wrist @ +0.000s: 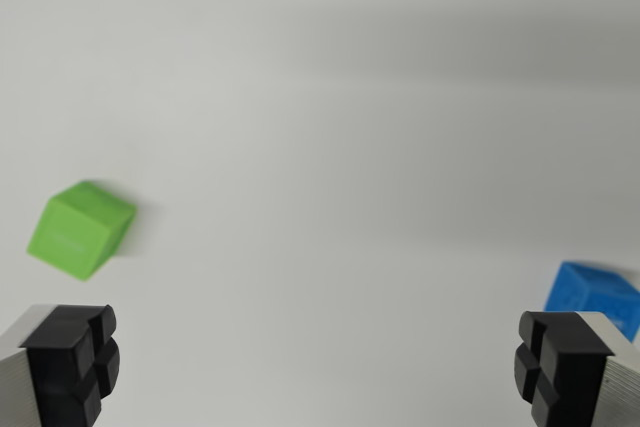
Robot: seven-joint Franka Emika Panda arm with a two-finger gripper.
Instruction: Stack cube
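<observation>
Approach is our step: pincer spread and empty above the worktop; next we centre on small green plastic cube, left of small blue plastic cube.

Small green plastic cube sits on the plain white bench at the wrist view's left; small blue plastic cube lies well apart at the right, slightly nearer the camera.

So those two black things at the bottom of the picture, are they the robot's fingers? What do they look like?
Yes. They belong to the gripper. Each of the fingers ends in a chunky black pad, rubbery-looking and cut by cross-shaped grooves, mounted on a silvery-grey metal piece with fine ridges. No cables or markings show.
</observation>
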